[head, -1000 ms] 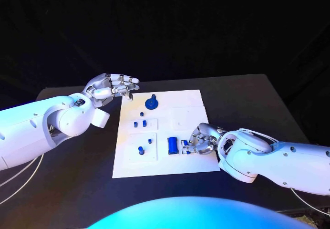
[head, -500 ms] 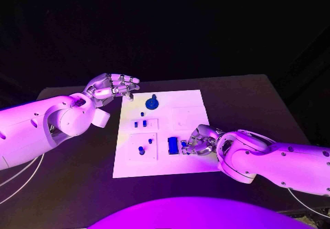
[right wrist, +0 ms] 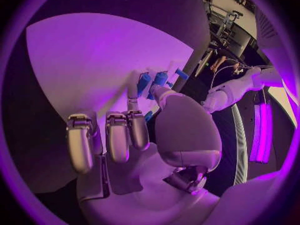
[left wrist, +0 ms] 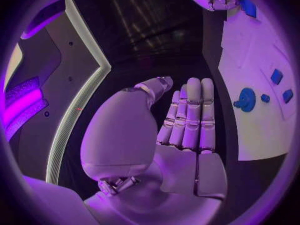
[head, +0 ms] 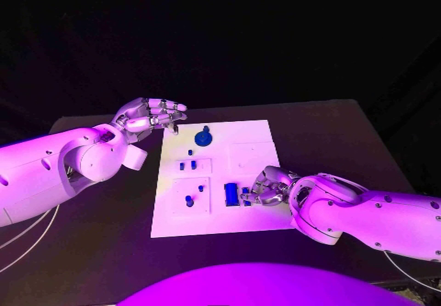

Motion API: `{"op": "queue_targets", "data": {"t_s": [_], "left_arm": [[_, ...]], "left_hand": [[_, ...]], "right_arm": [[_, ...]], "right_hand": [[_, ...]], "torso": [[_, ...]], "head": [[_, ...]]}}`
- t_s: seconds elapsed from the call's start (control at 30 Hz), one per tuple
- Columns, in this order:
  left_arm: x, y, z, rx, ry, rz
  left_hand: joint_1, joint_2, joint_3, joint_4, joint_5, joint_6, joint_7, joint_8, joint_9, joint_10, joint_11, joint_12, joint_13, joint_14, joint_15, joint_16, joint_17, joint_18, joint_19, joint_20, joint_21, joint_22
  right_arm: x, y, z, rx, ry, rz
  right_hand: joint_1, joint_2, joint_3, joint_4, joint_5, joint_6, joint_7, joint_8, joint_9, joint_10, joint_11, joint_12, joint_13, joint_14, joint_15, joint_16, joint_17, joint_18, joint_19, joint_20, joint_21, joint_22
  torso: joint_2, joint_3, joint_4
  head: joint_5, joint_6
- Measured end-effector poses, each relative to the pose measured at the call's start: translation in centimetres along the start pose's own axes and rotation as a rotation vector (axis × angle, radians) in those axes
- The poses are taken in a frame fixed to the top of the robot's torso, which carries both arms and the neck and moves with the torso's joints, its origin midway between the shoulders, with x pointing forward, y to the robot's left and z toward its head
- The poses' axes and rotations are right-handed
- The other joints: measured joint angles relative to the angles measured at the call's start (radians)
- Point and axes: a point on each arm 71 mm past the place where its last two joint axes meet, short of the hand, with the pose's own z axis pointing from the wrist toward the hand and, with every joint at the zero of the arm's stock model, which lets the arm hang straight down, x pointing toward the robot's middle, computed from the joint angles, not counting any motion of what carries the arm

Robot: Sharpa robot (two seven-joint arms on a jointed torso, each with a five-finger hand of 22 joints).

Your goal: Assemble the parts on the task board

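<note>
While my right hand has its fingers curled around a small blue part on the task board, it may slip; my left hand hovers loosely curled, holding nothing

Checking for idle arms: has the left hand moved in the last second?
No. The left hand hovers at the same far corner of the white board.
</note>
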Motion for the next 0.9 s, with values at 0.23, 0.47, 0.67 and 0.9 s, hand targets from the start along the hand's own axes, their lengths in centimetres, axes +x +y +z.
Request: {"op": "queue_targets", "data": {"t_s": [0.23,0.47,0.67,0.9], "left_arm": [[-0.02,0.01,0.00,-0.001,0.000,0.000],[-0.04,0.02,0.00,-0.002,-0.001,0.000],[-0.06,0.02,-0.01,-0.003,-0.001,0.000],[-0.09,0.03,-0.02,-0.004,-0.002,0.001]], "left_hand": [[0.000,0.000,0.000,0.000,0.000,0.000,0.000,0.000,-0.001,0.000,0.000,0.000,0.000,0.000,0.000,0.000,0.000,0.000,0.000,0.000,-0.003,0.000],[0.000,0.000,0.000,0.000,0.000,0.000,0.000,0.000,-0.001,0.000,0.000,0.000,0.000,0.000,0.000,0.000,0.000,0.000,0.000,0.000,-0.003,0.000],[-0.002,0.002,0.000,0.000,0.000,0.000,0.000,0.000,-0.001,0.000,0.000,0.000,0.000,0.000,0.000,0.000,0.000,0.000,0.000,0.000,-0.003,0.000],[-0.004,0.004,0.000,0.000,0.000,0.000,0.000,0.000,-0.001,-0.004,0.004,0.000,0.000,0.000,0.000,0.000,0.000,0.000,0.000,0.000,-0.003,-0.001]], "right_arm": [[0.00,0.06,-0.01,-0.009,0.001,0.002],[-0.10,-0.06,-0.04,-0.016,-0.002,0.002],[-0.37,-0.64,-0.09,-0.008,-0.007,-0.003],[-0.51,-0.89,-0.12,-0.012,-0.002,-0.014]], "right_hand": [[-0.055,-0.002,-0.053,0.001,0.000,0.000,0.000,0.001,0.006,0.000,0.000,0.000,0.000,0.000,0.000,0.000,0.000,0.000,0.000,0.000,0.000,0.000],[-0.055,-0.002,-0.053,0.001,0.000,0.000,0.000,0.001,0.005,0.000,0.000,0.000,0.000,0.000,0.000,0.000,0.000,0.000,0.000,0.000,0.000,0.000],[0.028,-0.002,-0.059,-0.018,0.000,-0.004,0.004,0.001,0.009,0.000,0.000,0.000,0.000,0.000,0.000,0.000,0.000,0.000,0.000,0.000,0.000,0.000],[0.124,-0.023,-0.041,-0.044,0.000,-0.005,0.005,0.001,0.009,0.000,0.000,-0.004,0.000,0.000,0.000,0.000,0.000,0.000,0.000,0.000,0.000,0.001]], "torso": [[0.000,0.0002,-0.0001],[0.000,0.0002,0.0000],[0.000,0.0003,0.0000],[0.000,0.0007,-0.0005]], "head": [[0.000,0.001],[0.000,0.002],[0.000,0.001],[0.002,0.000]]}}
